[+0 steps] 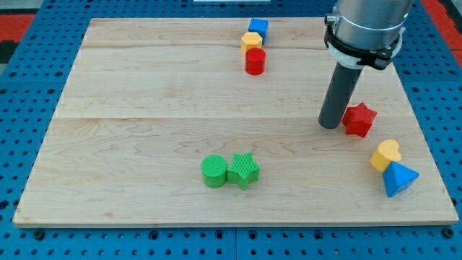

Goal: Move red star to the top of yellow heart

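Observation:
The red star [359, 119] lies at the view's right on the wooden board [144, 101]. The yellow heart [386, 154] lies below and slightly right of it, touching a blue triangular block [398, 178]. My tip [330, 125] rests on the board just left of the red star, touching or nearly touching its left side. The rod rises from the tip to the arm's grey body at the view's top right.
A green cylinder [214, 171] and a green star [244, 170] sit side by side at the lower middle. At the top middle a blue block [258, 29], a yellow hexagon [251, 41] and a red cylinder [255, 61] stand close together.

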Robot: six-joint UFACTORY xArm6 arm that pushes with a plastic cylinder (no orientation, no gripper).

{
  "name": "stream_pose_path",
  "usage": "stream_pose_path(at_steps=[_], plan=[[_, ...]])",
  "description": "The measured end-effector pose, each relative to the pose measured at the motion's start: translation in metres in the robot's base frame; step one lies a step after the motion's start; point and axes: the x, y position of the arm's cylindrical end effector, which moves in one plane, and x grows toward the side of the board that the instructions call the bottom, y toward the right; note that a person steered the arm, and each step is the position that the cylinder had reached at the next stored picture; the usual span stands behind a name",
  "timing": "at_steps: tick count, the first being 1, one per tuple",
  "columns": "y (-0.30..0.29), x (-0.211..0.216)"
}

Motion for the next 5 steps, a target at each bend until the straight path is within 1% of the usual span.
stream_pose_path(at_steps=[3,4,5], plan=[[0.048,-0.004],[0.019,-0.015],[0.014,-0.052]])
